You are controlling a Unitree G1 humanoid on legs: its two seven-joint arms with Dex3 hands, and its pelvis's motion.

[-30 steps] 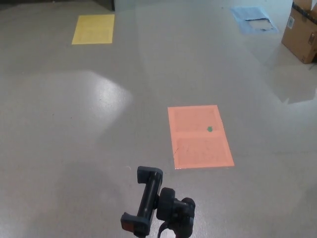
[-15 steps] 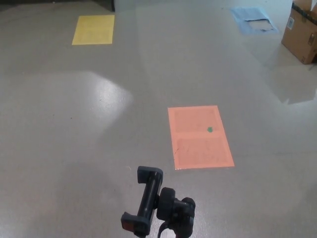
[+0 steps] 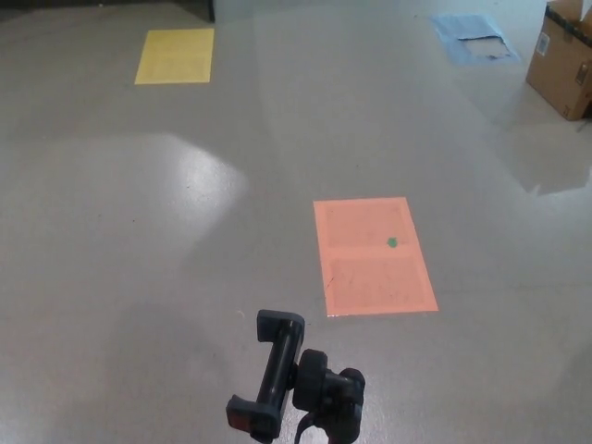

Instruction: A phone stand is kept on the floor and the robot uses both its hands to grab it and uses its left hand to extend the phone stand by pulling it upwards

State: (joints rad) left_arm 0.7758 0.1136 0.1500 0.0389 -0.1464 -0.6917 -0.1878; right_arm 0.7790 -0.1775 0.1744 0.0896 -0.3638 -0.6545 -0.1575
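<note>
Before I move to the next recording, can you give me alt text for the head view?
A black phone stand rises at the bottom centre above a grey floor, with neither robot hand in view. An orange sheet with a small green dot lies just beyond it; a yellow sheet, a blue sheet and a cardboard box lie farther off.

Below me I see a black phone stand on grey floor. An orange sheet carries a green dot. Farther off lie a yellow sheet, a blue sheet and a brown box.

Glossy grey floor — cardboard box
</note>
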